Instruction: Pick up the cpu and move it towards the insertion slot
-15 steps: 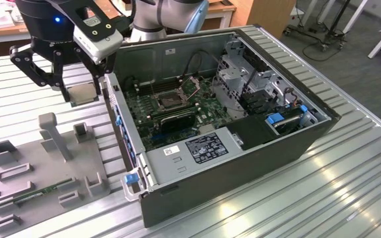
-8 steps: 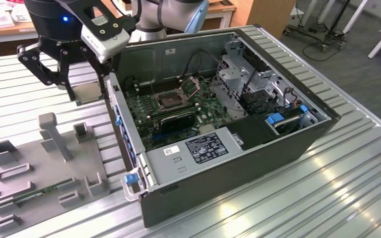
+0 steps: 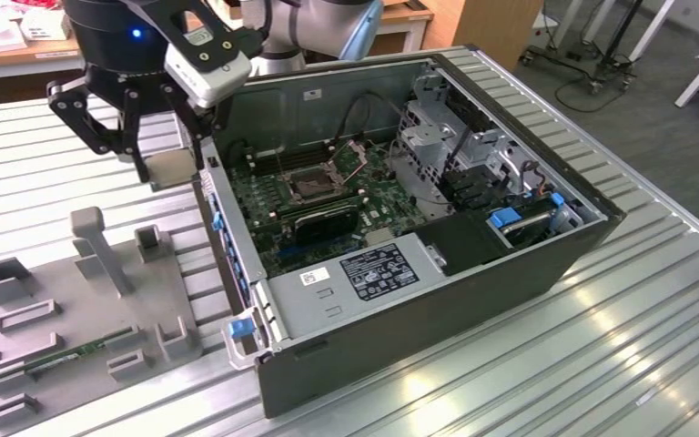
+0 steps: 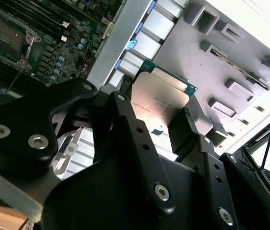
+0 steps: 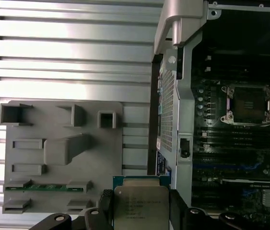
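Gripper (image 3: 161,168) with cpu (image 3: 170,167) clamped between fingers hangs above slatted table (image 3: 70,196), just outside computer case (image 3: 447,273). Case side wall (image 3: 222,228) stands between gripper and insertion slot (image 3: 309,179). Case top open; air above motherboard free. Black cables (image 3: 362,109) arch near slot's far side; drive cage (image 3: 440,150) rises toward exterior view's right. Grey fixture tray (image 3: 83,319) with upright posts sits on table below gripper, apart from case.
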